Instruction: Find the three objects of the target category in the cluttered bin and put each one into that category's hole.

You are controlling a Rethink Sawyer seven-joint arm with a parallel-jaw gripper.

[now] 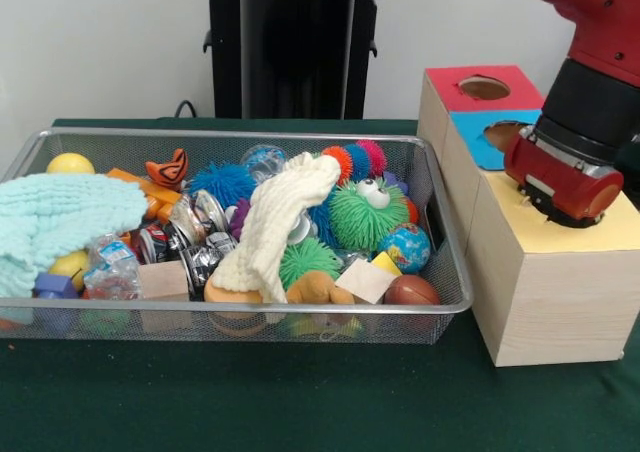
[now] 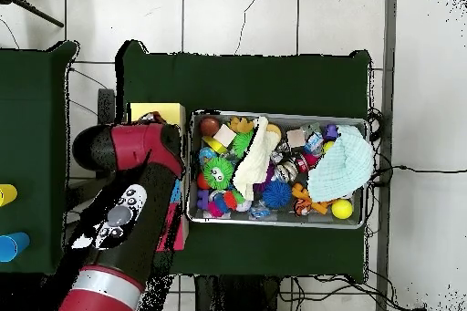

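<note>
Here the arm (image 1: 590, 92) hangs low over the yellow-topped box (image 1: 560, 282).

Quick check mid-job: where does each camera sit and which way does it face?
Front view: across the table, facing the pedestal; the red arm hangs over the yellow-topped box.
Overhead view: above, looking straight down; the arm enters from the bottom.
Both show the bin and the arm; the tool's state is hidden.

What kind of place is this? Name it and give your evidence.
Probably a robotics lab test station: a red arm on a pedestal, a green-covered table holding a wire bin of jumbled toys, and wooden sorting boxes with holes.
</note>
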